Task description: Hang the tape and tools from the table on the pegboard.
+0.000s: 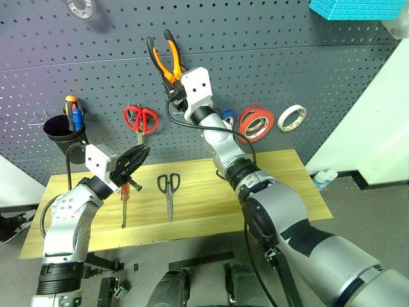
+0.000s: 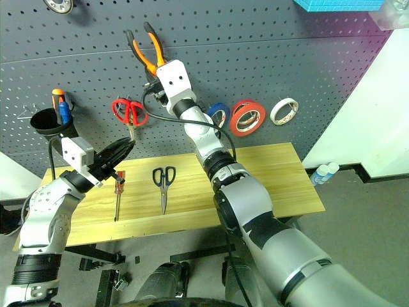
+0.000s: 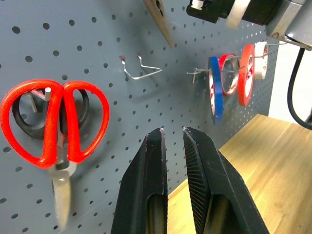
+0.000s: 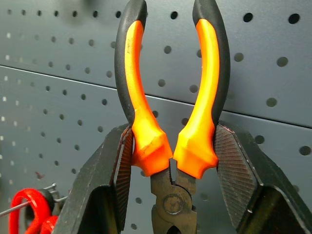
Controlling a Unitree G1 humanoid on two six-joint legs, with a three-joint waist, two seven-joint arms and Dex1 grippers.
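Left eye view: the right hand [image 1: 171,80] is raised against the pegboard [image 1: 287,57], clenched on the pliers [image 1: 165,56] at the base of their handles, handles pointing up. Below the pliers, the black-handled scissors [image 1: 169,189] and the screwdriver [image 1: 124,199] lie on the desk [image 1: 281,185]. The left hand [image 1: 137,155] hovers above the screwdriver, closed and empty.

Right eye view: the tape [image 2: 248,117] already hangs on the pegboard, to the right of the pliers.

Left wrist view: the bare hook [image 3: 139,68] sits right of the red-handled scissors [image 3: 53,122].

Right wrist view: the pads [image 4: 233,170] pinch both orange grips, just off the pegboard.

Risk, as judged: held handles up, the pliers could miss the hook and drop when released.
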